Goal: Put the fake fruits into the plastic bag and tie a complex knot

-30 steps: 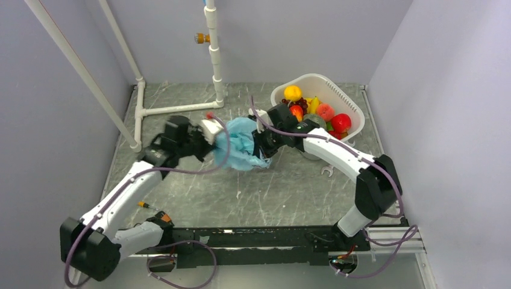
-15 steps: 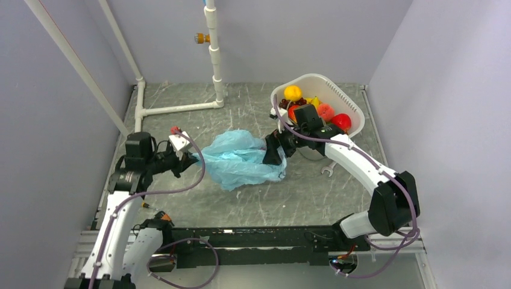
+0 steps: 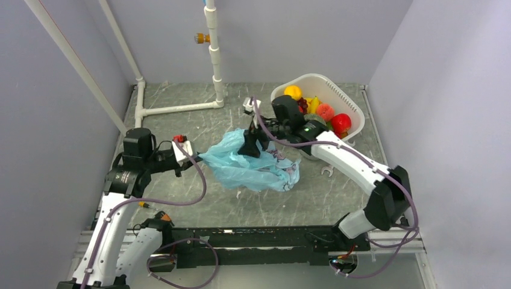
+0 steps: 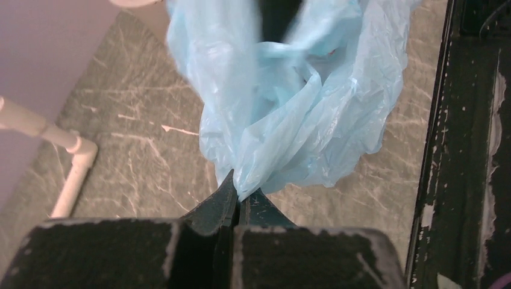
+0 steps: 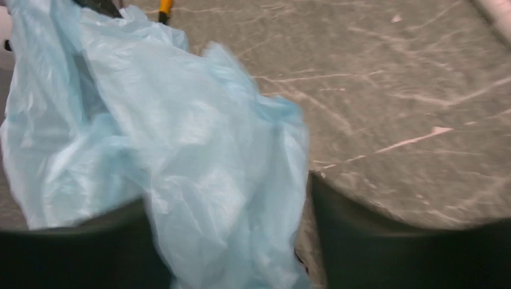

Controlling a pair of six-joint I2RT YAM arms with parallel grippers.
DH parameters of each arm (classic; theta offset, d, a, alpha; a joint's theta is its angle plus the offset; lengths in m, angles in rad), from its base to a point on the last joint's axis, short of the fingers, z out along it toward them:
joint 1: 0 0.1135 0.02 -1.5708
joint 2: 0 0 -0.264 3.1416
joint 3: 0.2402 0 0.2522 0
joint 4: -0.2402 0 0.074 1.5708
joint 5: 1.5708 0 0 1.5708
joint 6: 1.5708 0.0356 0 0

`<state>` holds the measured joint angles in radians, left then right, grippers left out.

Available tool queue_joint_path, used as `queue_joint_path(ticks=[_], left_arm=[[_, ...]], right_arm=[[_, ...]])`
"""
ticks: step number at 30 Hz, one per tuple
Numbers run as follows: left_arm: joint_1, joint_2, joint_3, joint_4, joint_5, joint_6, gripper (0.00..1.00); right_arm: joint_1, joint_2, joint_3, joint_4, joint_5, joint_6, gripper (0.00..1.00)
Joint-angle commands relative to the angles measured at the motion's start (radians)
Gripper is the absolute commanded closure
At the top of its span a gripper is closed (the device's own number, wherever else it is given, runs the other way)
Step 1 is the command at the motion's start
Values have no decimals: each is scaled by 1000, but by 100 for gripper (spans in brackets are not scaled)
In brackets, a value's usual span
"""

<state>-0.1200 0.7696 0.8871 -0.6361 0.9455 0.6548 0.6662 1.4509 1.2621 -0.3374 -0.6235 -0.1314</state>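
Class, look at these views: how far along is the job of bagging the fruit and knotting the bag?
Done: nothing yet; the fruits lie in the white basket, and the blue bag looks limp and untied. In hand: the left gripper is shut on the bag's edge; the right gripper is open with film between its fingers. Left: loading the fruit, then tying the bag.

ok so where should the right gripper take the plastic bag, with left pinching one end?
Probably the raised fold of the plastic bag lying between the right gripper's open fingers, coming from the right side. The left gripper is shut on the bag's left end, so a pinch at this opposite fold would spread the film.
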Motion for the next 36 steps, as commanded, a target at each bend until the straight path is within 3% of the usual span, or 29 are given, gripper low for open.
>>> queue_joint_path(ticks=[1, 2, 6, 9, 12, 13, 15, 17, 18, 19, 22, 26, 30, 35, 36], left_arm=[[-49, -32, 32, -67, -16, 220, 100], [-52, -47, 32, -117, -41, 294, 100], [-52, -206, -107, -277, -217, 677, 100], [-52, -383, -252, -199, -289, 719, 98], [-52, -415, -242, -216, -279, 610, 73], [-52, -382, -179, -228, -293, 519, 62], [-50, -287, -39, -245, -331, 275, 51], [-40, -176, 145, -330, -270, 113, 35], [-36, -125, 226, -359, -214, 54, 7], [-35, -66, 295, -365, -160, -20, 1], [-35, 57, 427, -306, -56, -247, 1], [-55, 212, 521, -257, 84, -366, 1], [-193, 269, 472, -132, 31, -453, 1], [-225, 276, 347, 6, 5, -546, 1], [-230, 279, 339, 10, 16, -539, 7]], right_arm=[[18, 75, 81, 41, -51, 3, 76], [-3, 73, 85, 32, -43, 14, 99], [-144, 29, 70, 53, -49, 96, 100], [-172, 1, 74, 73, -35, 115, 100], [-165, -8, 75, 111, -75, 171, 100], [-156, -13, 72, 118, -79, 166, 100], [-132, -49, 33, 144, -70, 101, 100], [-104, -102, -27, 176, -43, 20, 100], [-85, -126, -54, 187, -33, -28, 100], [-65, -155, -88, 198, -13, -81, 100], [2, -219, -173, 263, 21, -238, 100], [80, -252, -213, 326, 33, -372, 100], [152, -268, -253, 436, 67, -431, 100], [218, -280, -256, 439, 69, -494, 100], [232, -290, -267, 445, 84, -510, 100]])
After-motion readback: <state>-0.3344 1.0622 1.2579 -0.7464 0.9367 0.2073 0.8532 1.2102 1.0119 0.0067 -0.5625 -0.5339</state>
